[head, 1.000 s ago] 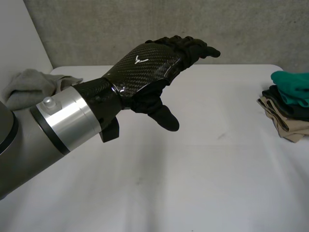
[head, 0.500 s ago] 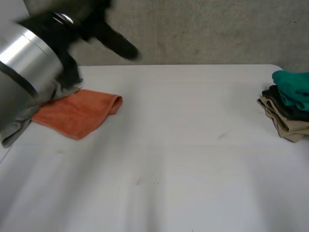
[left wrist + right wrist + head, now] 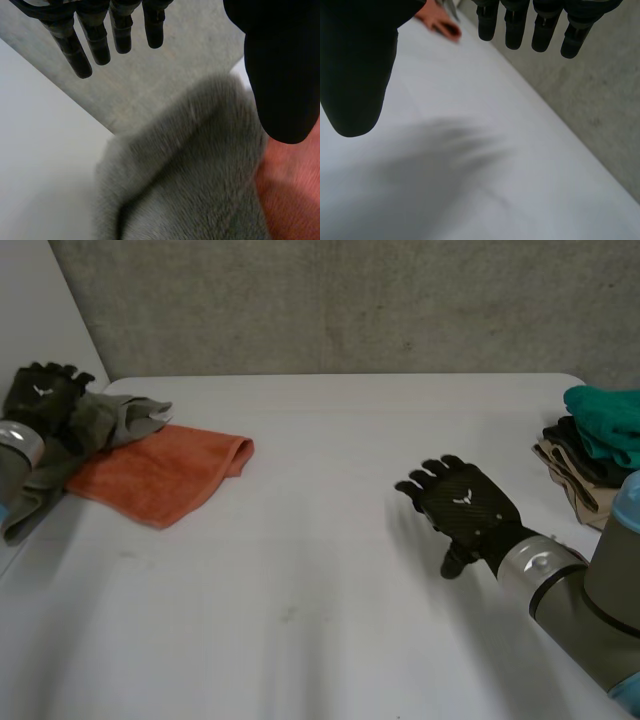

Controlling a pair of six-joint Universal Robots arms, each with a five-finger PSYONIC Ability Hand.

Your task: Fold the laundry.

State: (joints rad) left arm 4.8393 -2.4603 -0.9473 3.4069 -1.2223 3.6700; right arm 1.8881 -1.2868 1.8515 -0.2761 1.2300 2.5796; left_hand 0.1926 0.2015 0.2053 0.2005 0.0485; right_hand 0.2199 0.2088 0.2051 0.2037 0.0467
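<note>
While the left hand [image 3: 42, 398] sits with fingers straight and thumb apart over the grey cloth [image 3: 110, 420] at the table's [image 3: 320, 590] far left, nothing is pinched. It should likely close on a grey edge and lift it without dragging the orange cloth [image 3: 160, 472] it touches. The right hand [image 3: 462, 506] hangs spread over bare table, near the folded stack [image 3: 598, 465].

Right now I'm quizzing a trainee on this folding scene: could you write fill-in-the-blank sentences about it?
The crumpled cloth at the left hand is ____.
It overlaps a flat cloth coloured ____.
The right hand, above the table, holds ____.
Missing words: grey, orange, nothing.
</note>
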